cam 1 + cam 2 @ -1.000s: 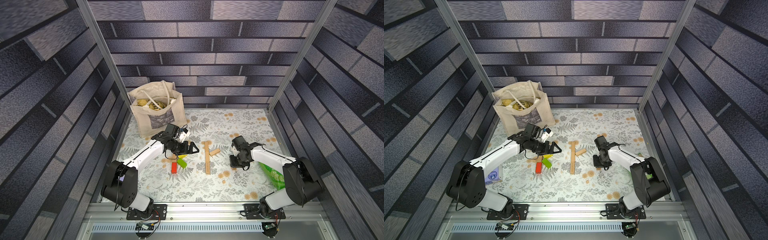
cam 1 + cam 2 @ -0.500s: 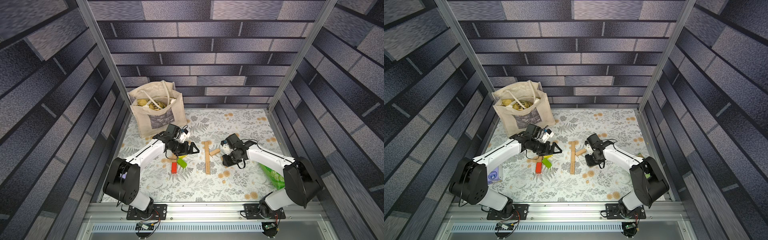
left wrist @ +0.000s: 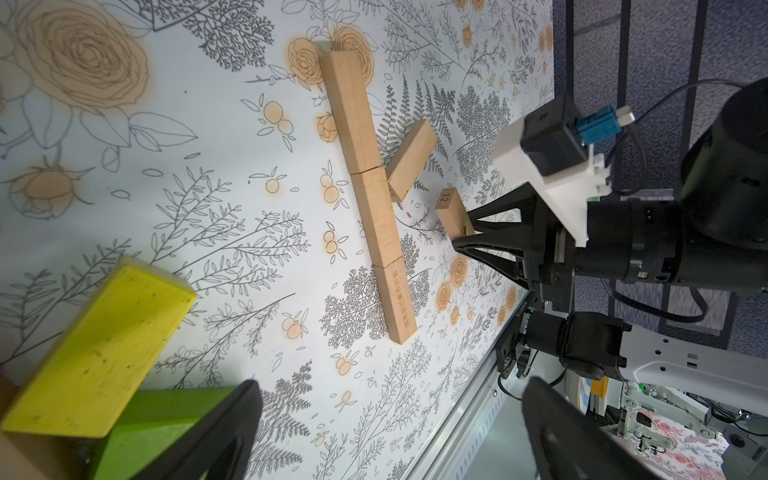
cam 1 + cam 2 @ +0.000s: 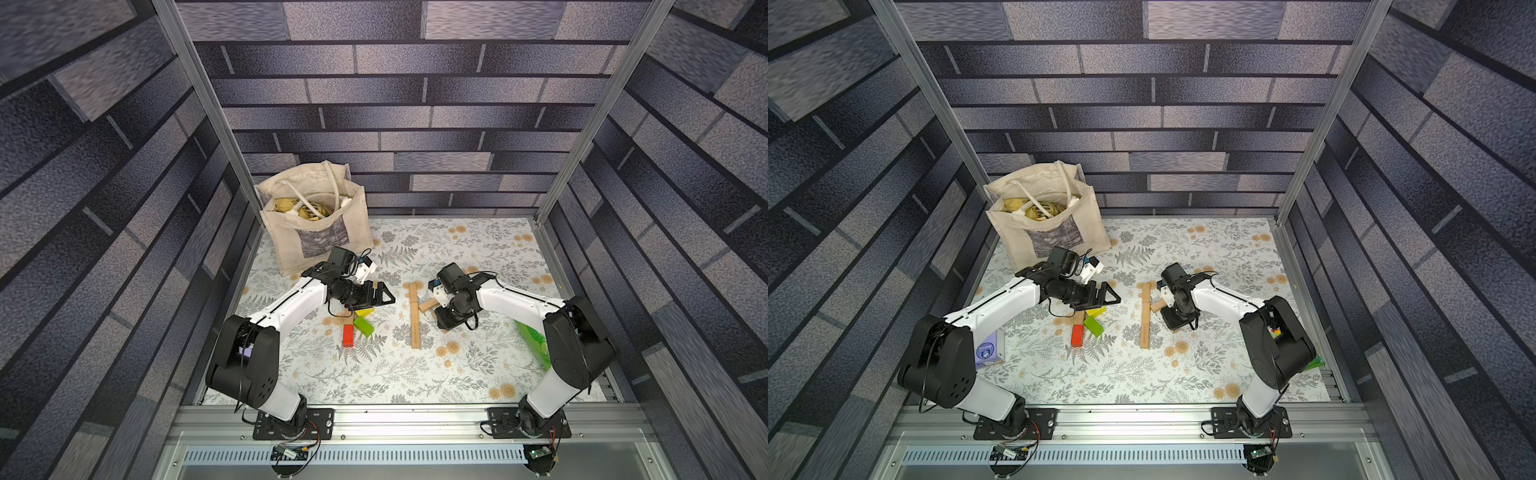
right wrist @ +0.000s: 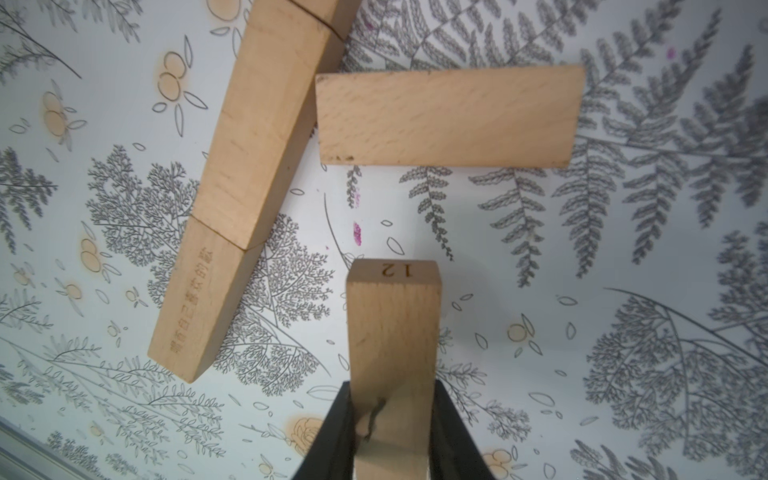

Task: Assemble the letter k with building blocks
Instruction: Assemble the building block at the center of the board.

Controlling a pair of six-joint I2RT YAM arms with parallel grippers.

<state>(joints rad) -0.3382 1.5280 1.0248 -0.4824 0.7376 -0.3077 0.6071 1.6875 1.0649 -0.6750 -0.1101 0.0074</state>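
Left gripper (image 4: 380, 296): jaws spread wide and empty, hovering over the loose coloured blocks.
Coloured blocks: yellow block (image 3: 99, 353), green block (image 3: 166, 432) and red block (image 4: 348, 335), clustered apart from the letter.
Spine (image 3: 370, 191): three tan blocks lying end to end.
Slanted block (image 3: 411, 160): tan, with its lower end at the spine's middle, touching or nearly so.
Held block (image 5: 392, 332): tan, stamped 12, and clamped at its rear end by the right gripper (image 5: 392, 415).
Key relation: its long axis runs straight out from the jaws, the stamped end pointing at the slanted block's side and apart from it.
Nearer arm: the right, probably needing a turn toward the spine's middle.
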